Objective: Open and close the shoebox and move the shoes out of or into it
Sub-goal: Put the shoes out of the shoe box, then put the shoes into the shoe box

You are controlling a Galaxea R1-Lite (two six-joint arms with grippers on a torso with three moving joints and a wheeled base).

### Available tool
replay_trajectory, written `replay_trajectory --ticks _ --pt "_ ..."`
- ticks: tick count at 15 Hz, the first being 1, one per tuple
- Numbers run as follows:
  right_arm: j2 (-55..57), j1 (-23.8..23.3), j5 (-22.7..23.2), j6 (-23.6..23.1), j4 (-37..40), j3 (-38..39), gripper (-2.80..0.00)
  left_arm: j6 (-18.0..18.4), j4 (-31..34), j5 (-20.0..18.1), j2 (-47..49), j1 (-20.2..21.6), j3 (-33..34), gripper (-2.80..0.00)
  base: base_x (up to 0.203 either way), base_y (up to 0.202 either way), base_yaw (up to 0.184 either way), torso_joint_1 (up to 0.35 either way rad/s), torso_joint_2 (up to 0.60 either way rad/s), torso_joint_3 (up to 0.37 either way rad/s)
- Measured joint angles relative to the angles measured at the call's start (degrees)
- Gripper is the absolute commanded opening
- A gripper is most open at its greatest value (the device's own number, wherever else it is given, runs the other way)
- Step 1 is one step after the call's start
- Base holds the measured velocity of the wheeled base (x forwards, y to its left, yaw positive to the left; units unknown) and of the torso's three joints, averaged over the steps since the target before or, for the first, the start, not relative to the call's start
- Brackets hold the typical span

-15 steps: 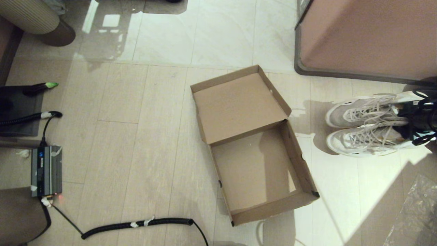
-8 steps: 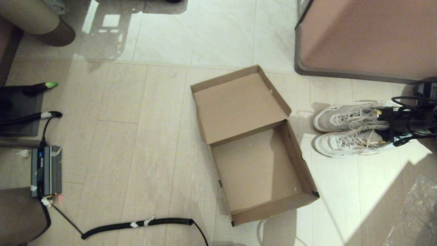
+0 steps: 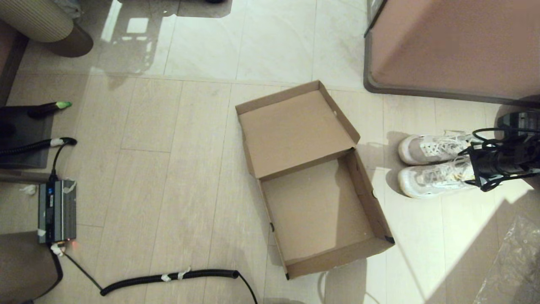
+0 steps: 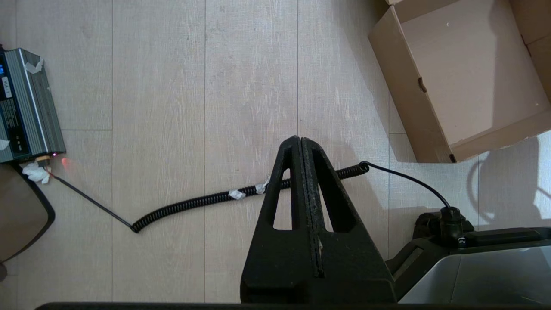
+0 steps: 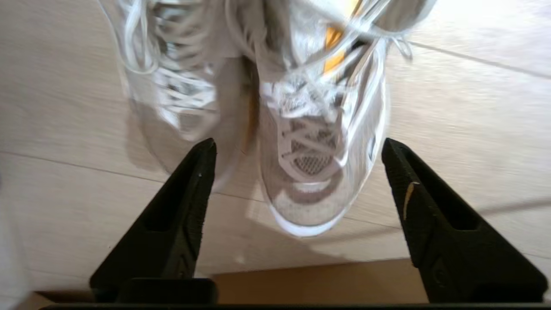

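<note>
The brown cardboard shoebox (image 3: 368, 198) lies open and empty on the floor, its hinged lid (image 3: 295, 131) folded back. To its right the two white and grey sneakers (image 3: 430, 164) sit side by side on the floor, toes toward the box. My right arm (image 3: 502, 162) reaches over their heel ends. In the right wrist view my right gripper (image 5: 298, 144) is open wide above the shoes (image 5: 310, 172), holding nothing, with the box edge (image 5: 323, 284) near it. My left gripper (image 4: 300, 138) hangs shut and empty over the floor, apart from the box (image 4: 409, 99).
A large pinkish-brown block with a grey base (image 3: 447, 46) stands behind the shoes. A coiled black cable (image 3: 168, 276) and a grey power unit (image 3: 57, 211) lie at the left. Crumpled clear plastic (image 3: 514, 261) lies at the near right.
The shoes have shifted slightly and come down onto the floor beside the box. My right arm has moved over their heel ends. The box and the left arm have not moved.
</note>
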Motion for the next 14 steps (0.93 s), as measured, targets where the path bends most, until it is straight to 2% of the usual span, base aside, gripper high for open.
replay_trajectory --ticks 4,6,7,9,10,12,14 --pt "-3.0 0.8 0.1 -6.0 2.4 2.8 0.00 0.0 0.0 0.0 0.0 0.0 0.0 -2.80 0.000 0.000 0.000 0.000 0.00 0.000" --pt "-5.5 3.8 0.0 -12.6 2.8 6.8 0.00 0.0 0.0 0.0 0.0 0.0 0.0 -2.80 0.000 0.000 0.000 0.000 0.00 0.000" --pt "-6.7 6.3 -0.4 -17.2 2.5 9.5 -2.80 0.0 0.0 0.0 0.0 0.0 0.0 -2.80 0.000 0.000 0.000 0.000 0.00 0.000" --pt "-8.2 10.9 -3.1 -25.0 0.4 12.8 -2.80 -0.2 0.0 0.0 0.0 0.0 0.0 -2.80 0.000 0.000 0.000 0.000 0.00 0.000" --pt "-8.5 13.0 -4.8 -26.5 -0.6 13.6 -2.80 -0.5 0.0 0.0 0.0 0.0 0.0 -2.80 0.000 0.000 0.000 0.000 0.00 0.000" --pt "-8.6 16.6 -6.9 -27.0 -1.2 14.3 -2.80 -0.4 0.0 0.0 0.0 0.0 0.0 -2.80 0.000 0.000 0.000 0.000 0.00 0.000" --pt "-7.4 19.1 -10.5 -27.0 -1.6 14.0 -2.80 1.6 0.1 -0.4 0.0 0.0 0.0 -2.80 0.000 0.000 0.000 0.000 0.00 0.000"
